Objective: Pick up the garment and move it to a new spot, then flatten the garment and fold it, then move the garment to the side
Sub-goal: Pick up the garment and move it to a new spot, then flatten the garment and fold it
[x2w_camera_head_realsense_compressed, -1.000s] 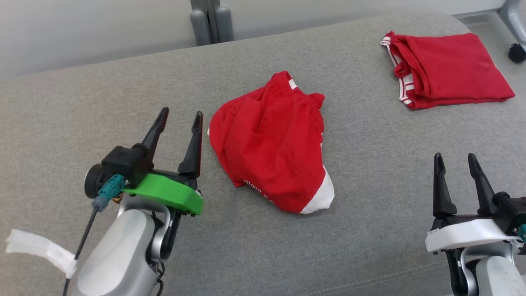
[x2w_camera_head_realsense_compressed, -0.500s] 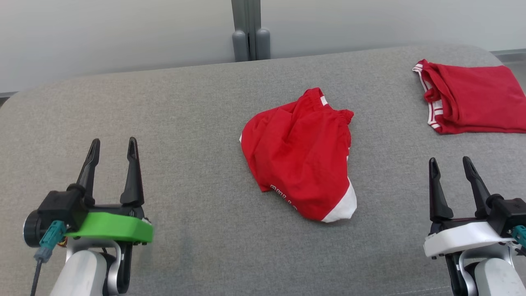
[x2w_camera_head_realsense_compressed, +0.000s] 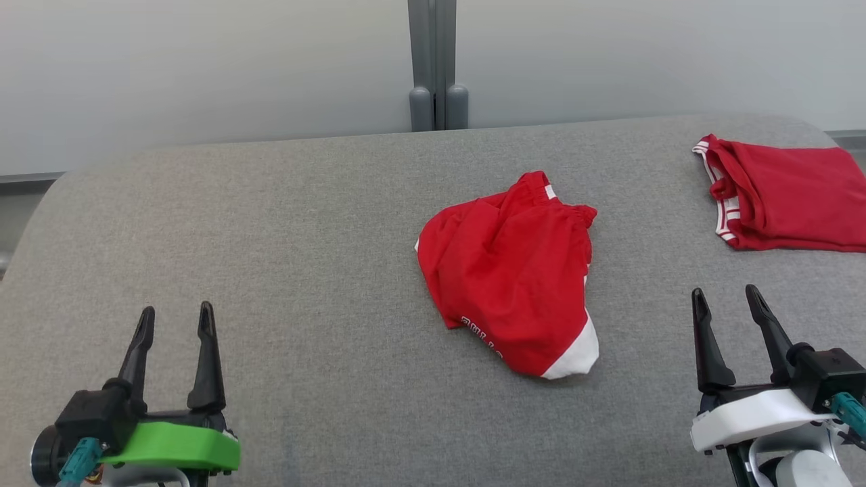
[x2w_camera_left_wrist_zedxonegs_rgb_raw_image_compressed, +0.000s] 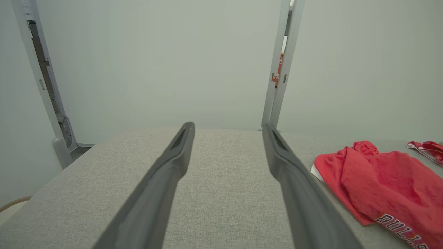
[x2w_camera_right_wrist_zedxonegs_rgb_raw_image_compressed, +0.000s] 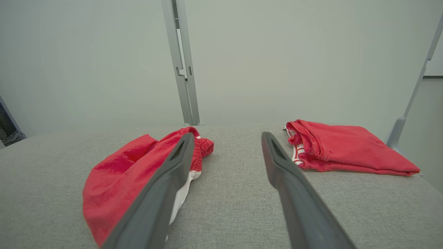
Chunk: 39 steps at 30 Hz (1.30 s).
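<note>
Garment (x2w_camera_head_realsense_compressed: 507,270) shows "BULL" lettering; you have two red pieces, counting the folded garment (x2w_camera_head_realsense_compressed: 791,196); left gripper (x2w_camera_head_realsense_compressed: 176,309) and right gripper (x2w_camera_head_realsense_compressed: 724,290) gape wide, empty.

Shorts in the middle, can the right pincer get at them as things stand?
Probably yes: the right pincer is open and empty, and only bare grey surface lies between it and the shorts.

L claw (x2w_camera_head_realsense_compressed: 174,318) & R claw (x2w_camera_head_realsense_compressed: 725,302) both spread wide, fingers up.
</note>
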Available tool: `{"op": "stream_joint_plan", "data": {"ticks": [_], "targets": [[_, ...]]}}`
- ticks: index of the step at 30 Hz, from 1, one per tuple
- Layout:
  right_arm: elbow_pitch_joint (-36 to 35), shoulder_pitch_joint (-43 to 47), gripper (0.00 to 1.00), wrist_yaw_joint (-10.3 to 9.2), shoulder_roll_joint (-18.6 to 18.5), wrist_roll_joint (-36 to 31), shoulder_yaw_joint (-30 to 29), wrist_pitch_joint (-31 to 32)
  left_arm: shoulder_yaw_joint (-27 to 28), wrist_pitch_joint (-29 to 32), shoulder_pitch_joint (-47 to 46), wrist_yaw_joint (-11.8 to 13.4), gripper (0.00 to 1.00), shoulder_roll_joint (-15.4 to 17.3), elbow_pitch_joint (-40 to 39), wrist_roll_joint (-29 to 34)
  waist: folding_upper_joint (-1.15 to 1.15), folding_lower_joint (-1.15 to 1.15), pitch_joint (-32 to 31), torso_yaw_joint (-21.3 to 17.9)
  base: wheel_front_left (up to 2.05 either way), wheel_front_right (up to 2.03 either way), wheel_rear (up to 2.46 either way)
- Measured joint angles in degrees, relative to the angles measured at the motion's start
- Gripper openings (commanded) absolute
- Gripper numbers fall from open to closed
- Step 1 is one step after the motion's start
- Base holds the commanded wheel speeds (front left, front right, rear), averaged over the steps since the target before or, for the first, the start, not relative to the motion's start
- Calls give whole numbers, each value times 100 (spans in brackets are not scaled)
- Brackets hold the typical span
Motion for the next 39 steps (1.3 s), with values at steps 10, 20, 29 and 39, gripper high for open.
{"op": "stream_joint_plan", "data": {"ticks": [10,20,29,39], "targets": [[-133,225,100,0,-7,123,134,119,226,0,264,-254,100,-249,-7,278,0,0,-42,123,0,0,0],[-196,325,100,0,-1,168,174,204,243,0,309,-523,100,-333,140,374,0,0,-112,198,0,0,0],[-198,349,100,0,-19,215,242,293,259,0,308,-602,100,-356,300,402,0,0,-97,205,0,0,0],[-172,352,100,0,-32,241,244,302,338,0,306,-636,100,-394,313,457,0,0,-82,189,0,0,0]]}}
